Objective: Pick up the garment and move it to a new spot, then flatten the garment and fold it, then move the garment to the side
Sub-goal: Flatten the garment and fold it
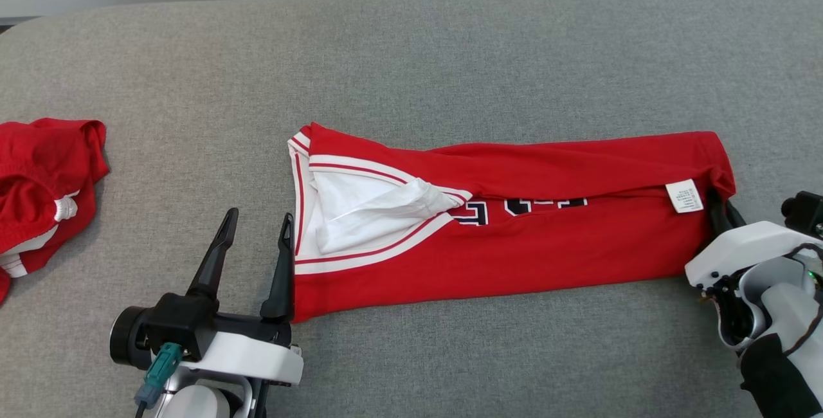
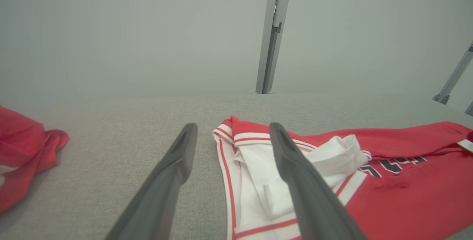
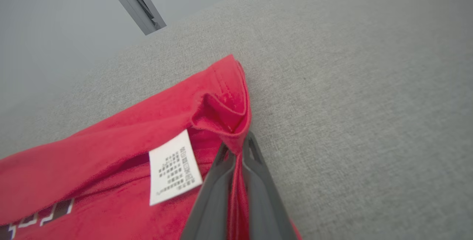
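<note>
Clearly the weak point is the uneven hold. The garment (image 1: 514,244) lies as a long folded strip across the middle of the grey table (image 1: 450,51), running from 9 o'clock to 3 o'clock in the head view, neckline at the 9 o'clock end. The right gripper (image 1: 719,209) is pinched tight on the hem corner at the strip's 3 o'clock end, just beside the care label (image 1: 685,196). The right wrist view shows a thin ridge of red cloth squeezed between its two fingers (image 3: 262,195). The left gripper (image 1: 257,231) sits at the strip's 8 o'clock corner, fingers spread wide with nothing held; whether its inner finger touches the cloth I cannot tell.

If the right arm pulls alone, the strip is likely to drag, swing round and open along its fold, and the loose white lining (image 1: 366,209) at the neck may spill out further. The pinch takes little cloth, perhaps only the upper layers, so the lower ones could slip free and sag. The left fingers stand mostly over bare table, so closing there might catch only trim or nothing. A sweep toward 9 o'clock could run into the other red garment (image 1: 45,173) heaped at that side.
</note>
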You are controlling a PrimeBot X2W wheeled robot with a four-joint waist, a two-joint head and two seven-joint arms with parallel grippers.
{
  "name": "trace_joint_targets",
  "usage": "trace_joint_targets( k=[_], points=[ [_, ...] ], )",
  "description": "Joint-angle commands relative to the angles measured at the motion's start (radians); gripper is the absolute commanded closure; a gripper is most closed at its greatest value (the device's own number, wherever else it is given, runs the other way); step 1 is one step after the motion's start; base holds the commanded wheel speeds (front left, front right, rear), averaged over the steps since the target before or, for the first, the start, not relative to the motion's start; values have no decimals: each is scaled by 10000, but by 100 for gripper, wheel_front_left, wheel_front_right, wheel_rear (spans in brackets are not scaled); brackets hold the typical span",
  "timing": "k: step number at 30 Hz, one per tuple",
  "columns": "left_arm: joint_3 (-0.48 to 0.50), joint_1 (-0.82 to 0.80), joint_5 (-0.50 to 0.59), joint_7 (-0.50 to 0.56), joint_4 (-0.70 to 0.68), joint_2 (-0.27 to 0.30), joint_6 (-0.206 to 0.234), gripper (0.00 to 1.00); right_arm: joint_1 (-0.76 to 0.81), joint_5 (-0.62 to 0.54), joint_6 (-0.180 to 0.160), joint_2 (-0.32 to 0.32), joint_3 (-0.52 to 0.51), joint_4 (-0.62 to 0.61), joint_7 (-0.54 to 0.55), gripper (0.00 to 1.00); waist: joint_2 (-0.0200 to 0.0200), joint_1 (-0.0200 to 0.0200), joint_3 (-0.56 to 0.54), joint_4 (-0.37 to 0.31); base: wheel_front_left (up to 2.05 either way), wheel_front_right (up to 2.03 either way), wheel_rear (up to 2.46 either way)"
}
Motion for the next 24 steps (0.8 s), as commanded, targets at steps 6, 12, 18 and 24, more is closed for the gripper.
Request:
trace_joint_targets(
  k=[6,12,18,24],
  points=[
    [49,-108,110,-34,25,38,-74,0,315,183,1,-520,-101,-749,11,100,0,0,-158,25,0,0,0],
    [112,-27,138,-34,10,38,-94,0,364,776,1,-1260,346,-1646,13,100,0,0,-218,49,0,0,0],
    [83,-31,38,-34,94,38,-80,0,496,1849,2,-1497,915,-2918,264,100,0,0,-343,93,0,0,0],
    [-17,4,-100,-34,132,39,6,0,751,3168,4,-1352,1468,-4845,882,100,0,0,-527,210,0,0,0]
  ],
)
